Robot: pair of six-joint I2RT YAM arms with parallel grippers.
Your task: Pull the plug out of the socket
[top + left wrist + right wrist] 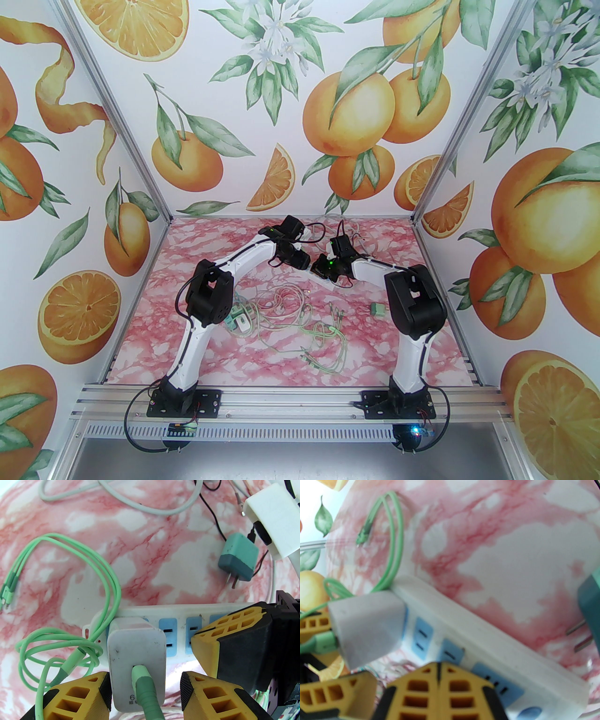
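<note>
Jaws of both arms meet over the far middle of the desk [262,365] in the top view, where the left arm [206,300] and right arm [415,300] bend toward each other. They are too small there for us to tell their state. A sliver of the white socket strip [323,281] shows beneath them. A tangle of pale cables [290,318] lies mid-desk, and a teal adapter [377,309] sits apart to the right.

From the left wrist we see the left jaws parted around the white plug [137,648]. One of the left fingers [77,698] is against or just beside the plug's left side and the other stands clear of its right side, so nothing is clamped. The plug is seated in the end socket of the socket strip, with a green cable [145,691] running from its near face. The right fingers [211,648], pressed together, rest their tip on the strip further along. Beyond the strip the teal adapter lies loose, prongs bare.

From the right wrist we see the right jaws clenched on nothing — yellow pads flush, their tip over the strip's blue sockets. The plug sits in the strip's end, with the left fingers on either side of it.
</note>
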